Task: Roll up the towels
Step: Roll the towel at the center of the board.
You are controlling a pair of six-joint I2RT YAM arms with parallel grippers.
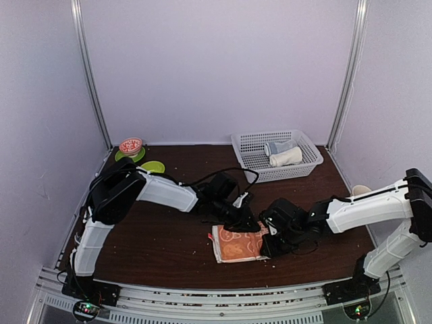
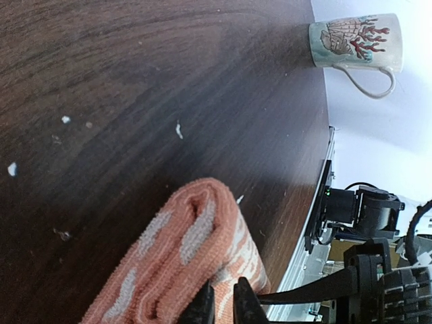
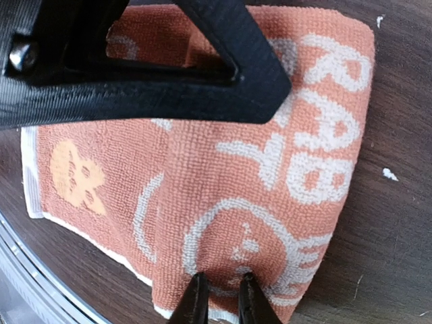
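The orange-red towel (image 1: 237, 244) with white circle patterns lies partly folded near the table's front edge. In the left wrist view its doubled-over end (image 2: 182, 263) bulges up, and my left gripper (image 2: 223, 300) is shut on a layer of it at the far edge (image 1: 248, 225). My right gripper (image 1: 268, 244) is at the towel's right side. Its fingers (image 3: 197, 300) are slightly parted at the cloth (image 3: 223, 202) near the white hem. The cream-white towel (image 1: 285, 158) lies rolled in the basket (image 1: 251, 145).
The white basket at the back right also holds a pale grey-blue bundle (image 1: 275, 146). Green plates (image 1: 152, 166) and a red bowl (image 1: 130, 145) sit at the back left. A patterned mug (image 2: 354, 44) stands by the right edge. White crumbs (image 2: 178, 129) dot the table.
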